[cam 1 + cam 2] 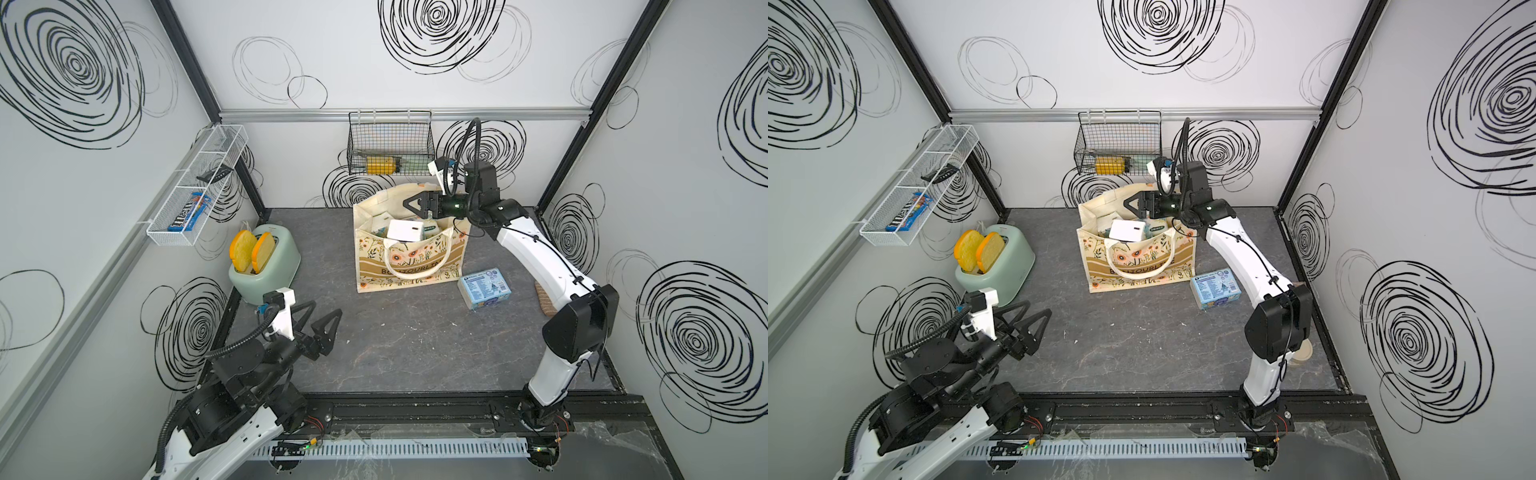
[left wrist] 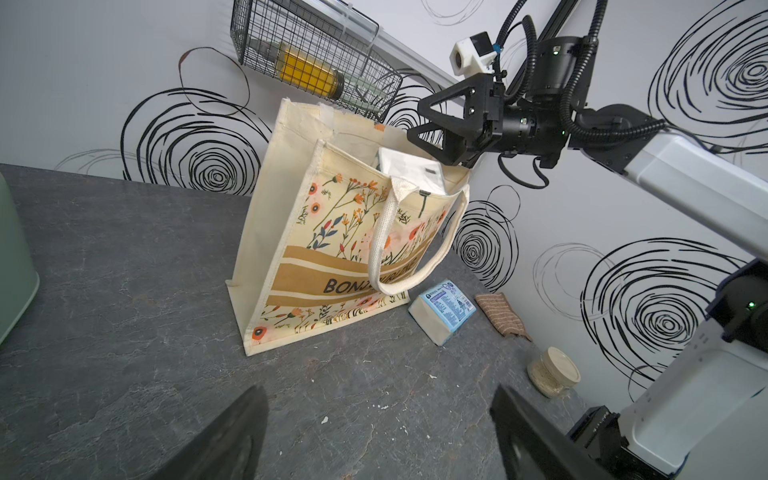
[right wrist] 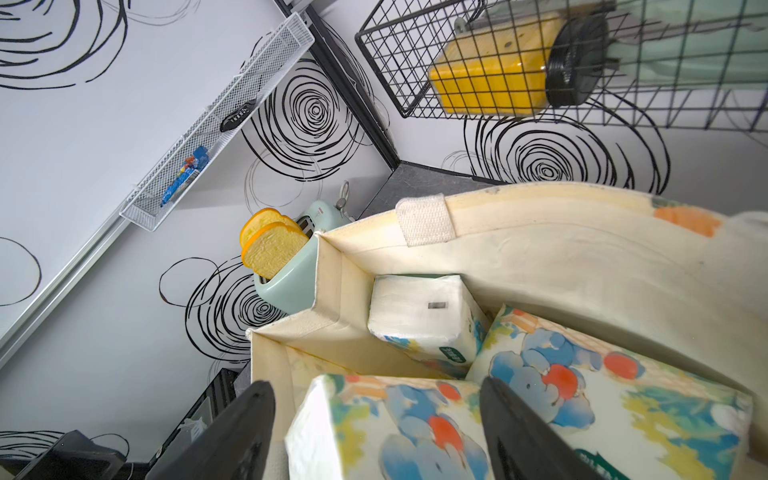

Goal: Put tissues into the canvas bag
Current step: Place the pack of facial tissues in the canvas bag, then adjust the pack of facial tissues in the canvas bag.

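The canvas bag (image 1: 411, 266) (image 1: 1138, 266) (image 2: 299, 257) stands upright at the back of the table. Several tissue packs lie inside it. A white-sided pack (image 1: 405, 230) (image 2: 409, 168) rests on top near the front wall. In the right wrist view elephant-print packs (image 3: 582, 386) fill the bag. My right gripper (image 1: 409, 203) (image 1: 1129, 203) (image 3: 376, 384) hovers over the bag's mouth, open, with the topmost pack (image 3: 374, 432) lying loose below its fingers. A light blue pack (image 1: 484, 287) (image 2: 442, 309) lies on the table right of the bag. My left gripper (image 1: 324, 311) (image 2: 379, 392) is open and empty at front left.
A mint toaster (image 1: 270, 266) with toast slices stands at the left. A brown striped cloth (image 2: 500, 313) and a small jar (image 2: 555, 372) sit by the right arm. A black wire basket (image 1: 390, 143) hangs on the back wall, a white wire shelf (image 1: 195, 187) on the left wall.
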Tool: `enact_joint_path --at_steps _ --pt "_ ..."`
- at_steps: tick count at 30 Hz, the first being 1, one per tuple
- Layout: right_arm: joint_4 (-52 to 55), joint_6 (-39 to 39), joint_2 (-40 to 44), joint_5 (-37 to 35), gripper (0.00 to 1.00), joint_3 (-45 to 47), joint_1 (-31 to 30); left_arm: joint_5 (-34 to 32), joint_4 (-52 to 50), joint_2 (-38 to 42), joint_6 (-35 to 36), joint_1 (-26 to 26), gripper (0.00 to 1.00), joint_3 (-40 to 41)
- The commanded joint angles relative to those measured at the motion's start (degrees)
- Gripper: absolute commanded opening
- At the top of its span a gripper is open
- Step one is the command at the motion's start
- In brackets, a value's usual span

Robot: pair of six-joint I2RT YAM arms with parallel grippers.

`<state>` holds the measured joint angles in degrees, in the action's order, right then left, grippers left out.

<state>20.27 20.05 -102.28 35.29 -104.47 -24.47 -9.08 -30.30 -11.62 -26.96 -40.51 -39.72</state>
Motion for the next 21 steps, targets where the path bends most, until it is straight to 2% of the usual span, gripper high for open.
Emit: enact_joint_path --at_steps 1,9,15,17,19,21 --pt "-1.10 -0.85 1.18 1.41 0.81 0.36 -0.53 -0.68 1.65 -0.45 0.44 -0.27 0.89 0.35" --pt "0.92 -2.79 3.27 -0.89 0.82 0.66 -0.77 -1.10 1.41 -0.51 0.31 -0.86 0.89 0.35" --pt "14.66 -12.45 4.70 -12.74 0.79 -4.41 -5.99 -0.94 1.41 -1.68 0.24 -1.23 0.89 0.26" --pt "18.71 -14.99 4.67 -16.74 0.73 -5.69 -7.60 -0.53 1.58 -2.79 0.38 -1.24 0.89 0.26" --pt "20.73 -16.63 4.58 -18.63 0.62 -5.91 -8.46 0.17 1.74 -4.59 0.59 -1.24 0.89 0.17" --pt "22.06 -16.89 3.57 -17.93 0.36 -6.72 -8.48 1.01 2.01 -6.69 0.83 -0.86 0.89 0.09"
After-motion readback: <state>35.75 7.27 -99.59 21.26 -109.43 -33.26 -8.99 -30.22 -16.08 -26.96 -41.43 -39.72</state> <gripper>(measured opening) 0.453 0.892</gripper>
